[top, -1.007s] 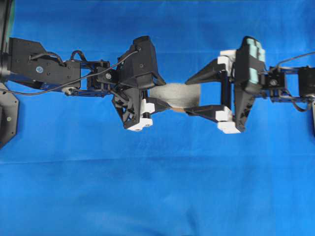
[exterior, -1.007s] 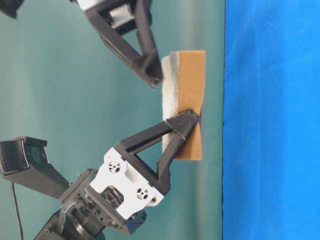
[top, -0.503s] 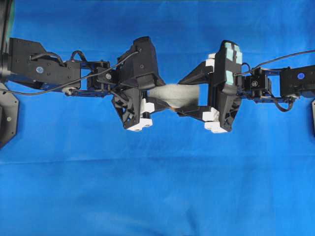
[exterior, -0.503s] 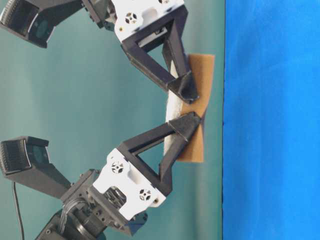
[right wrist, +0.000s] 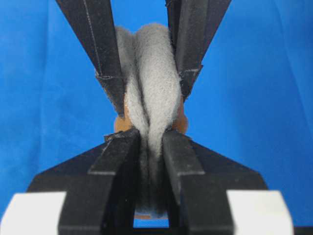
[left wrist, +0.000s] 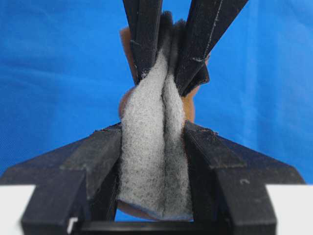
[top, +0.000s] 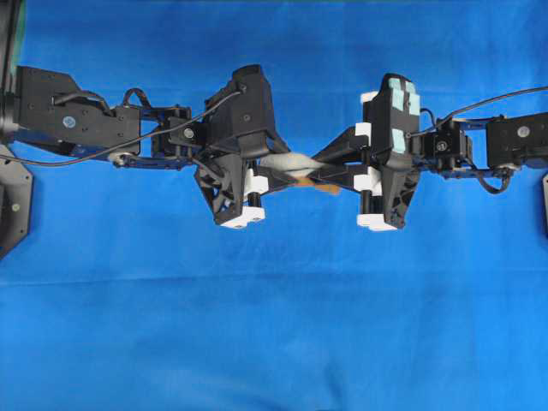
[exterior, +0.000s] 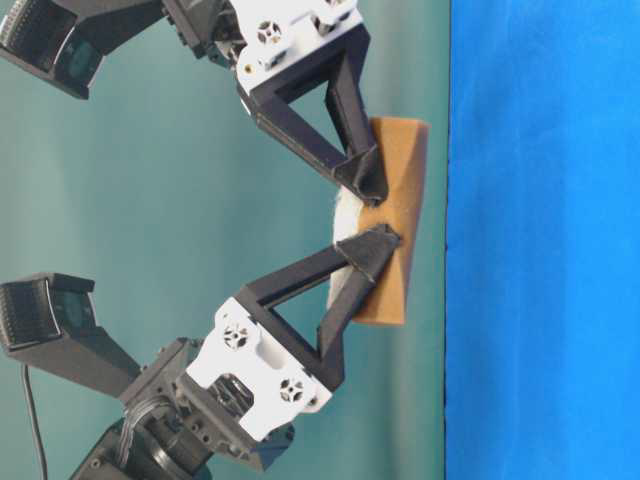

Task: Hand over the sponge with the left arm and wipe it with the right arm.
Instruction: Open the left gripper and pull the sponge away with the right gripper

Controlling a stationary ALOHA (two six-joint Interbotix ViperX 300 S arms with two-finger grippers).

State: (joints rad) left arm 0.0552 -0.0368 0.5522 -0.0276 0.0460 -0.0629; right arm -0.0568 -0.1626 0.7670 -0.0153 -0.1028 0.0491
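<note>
Wrist views alone show sponge [left wrist: 152, 147] creased between both end effectors.

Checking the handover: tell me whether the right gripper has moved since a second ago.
Yes. The right gripper advanced leftward toward the stationary left gripper and closed its jaws onto the sponge.

The left arm [top: 103, 128] is black throughout, built of boxy segments with small silver screws and a thin black cable looping along its upper side to the camera housing. Its hand [top: 278, 171] has two pointed black triangular fingers [left wrist: 98, 161] of open-frame shape, mounted on white blocks [top: 242, 214]. The right arm [top: 488, 145] is equally black, with a cable running off to the picture's edge, but its housing bears pale teal patches [top: 401, 107]. Its hand [top: 321, 174] has the same black fingers [right wrist: 110, 166] on white blocks [exterior: 295, 30], each block showing round screw fittings.
</note>
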